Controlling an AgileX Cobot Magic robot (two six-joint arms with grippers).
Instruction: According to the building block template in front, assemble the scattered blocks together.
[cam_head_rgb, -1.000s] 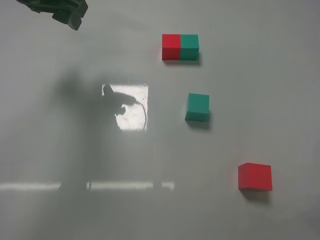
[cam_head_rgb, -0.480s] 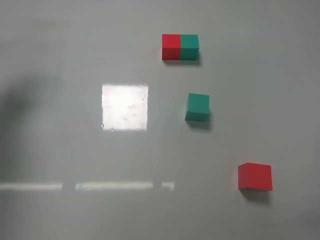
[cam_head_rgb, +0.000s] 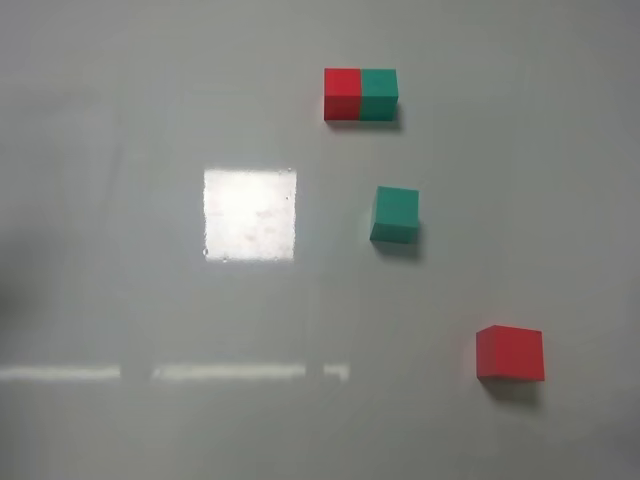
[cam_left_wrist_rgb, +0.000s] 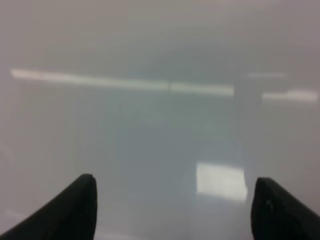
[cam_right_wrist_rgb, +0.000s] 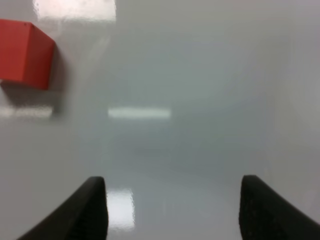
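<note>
The building block template (cam_head_rgb: 360, 94), a red cube and a teal-green cube joined into one bar, lies at the back of the white table. A loose teal-green cube (cam_head_rgb: 395, 214) sits below it near the middle. A loose red cube (cam_head_rgb: 510, 353) sits at the front right and also shows in the right wrist view (cam_right_wrist_rgb: 25, 52). Neither arm shows in the exterior high view. My left gripper (cam_left_wrist_rgb: 172, 210) is open and empty over bare table. My right gripper (cam_right_wrist_rgb: 172, 207) is open and empty, well apart from the red cube.
The glossy white table (cam_head_rgb: 150, 420) carries a bright square reflection (cam_head_rgb: 250, 214) left of the teal-green cube and a thin bright strip (cam_head_rgb: 200, 372) near the front.
The left arm, seen at the top left a second ago, has moved out of the exterior high view, and its shadow over the bright square is gone. The cubes have not moved.
</note>
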